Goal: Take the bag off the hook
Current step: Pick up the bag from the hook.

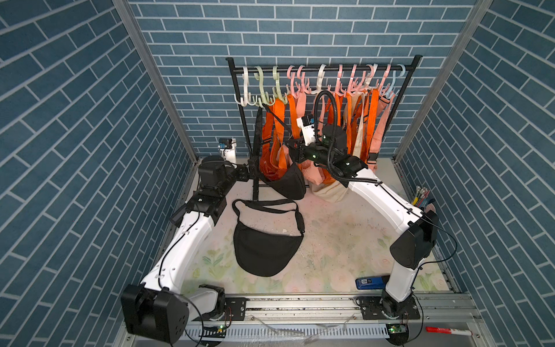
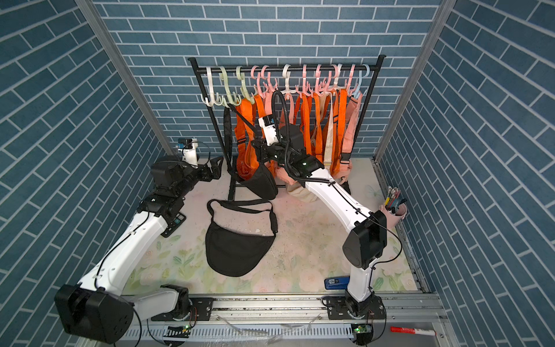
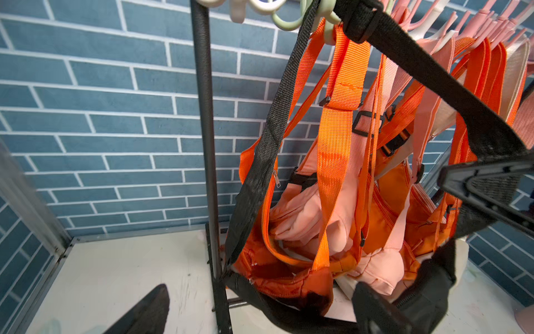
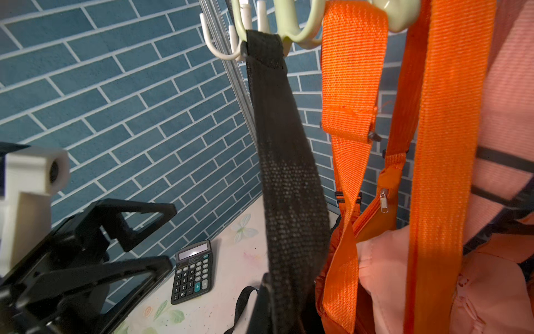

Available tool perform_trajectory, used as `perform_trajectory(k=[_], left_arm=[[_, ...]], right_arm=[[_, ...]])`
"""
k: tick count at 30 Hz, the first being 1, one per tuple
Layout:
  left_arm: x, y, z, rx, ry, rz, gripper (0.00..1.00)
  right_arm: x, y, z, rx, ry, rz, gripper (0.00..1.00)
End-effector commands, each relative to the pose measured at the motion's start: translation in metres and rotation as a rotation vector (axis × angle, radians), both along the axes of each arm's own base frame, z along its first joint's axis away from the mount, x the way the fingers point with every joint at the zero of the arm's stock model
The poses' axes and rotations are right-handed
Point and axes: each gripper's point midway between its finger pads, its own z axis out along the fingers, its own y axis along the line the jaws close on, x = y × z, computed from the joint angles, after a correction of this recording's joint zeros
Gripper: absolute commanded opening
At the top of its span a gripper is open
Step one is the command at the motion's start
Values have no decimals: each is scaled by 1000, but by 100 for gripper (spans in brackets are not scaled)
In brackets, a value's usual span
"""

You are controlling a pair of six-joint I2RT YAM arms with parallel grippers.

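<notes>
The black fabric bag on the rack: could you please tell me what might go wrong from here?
1. The right gripper holds the black woven strap taut while it loops over the pale green plastic hook; pulling sideways may drag the hook rather than free it.
2. The neighbouring orange webbing strap could snag and come off.

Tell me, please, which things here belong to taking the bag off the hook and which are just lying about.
Job: hanging black bag, strap, green hook, right gripper shut on the strap.
Lying about: flat black bag, calculator, pen cup, red marker.
</notes>
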Motion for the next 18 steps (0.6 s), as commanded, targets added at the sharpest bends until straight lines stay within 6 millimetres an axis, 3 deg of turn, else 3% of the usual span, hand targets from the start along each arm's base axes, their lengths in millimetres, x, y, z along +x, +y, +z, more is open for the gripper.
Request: perform_trajectory(k=[1,18], left_arm=[[15,-15,13,33,-53,-94,99],[98,-41,4,26,-45,-206,96]], right_arm=[[-11,-9,29,37,-92,33,0],[0,-21,21,46,-86,57,0]])
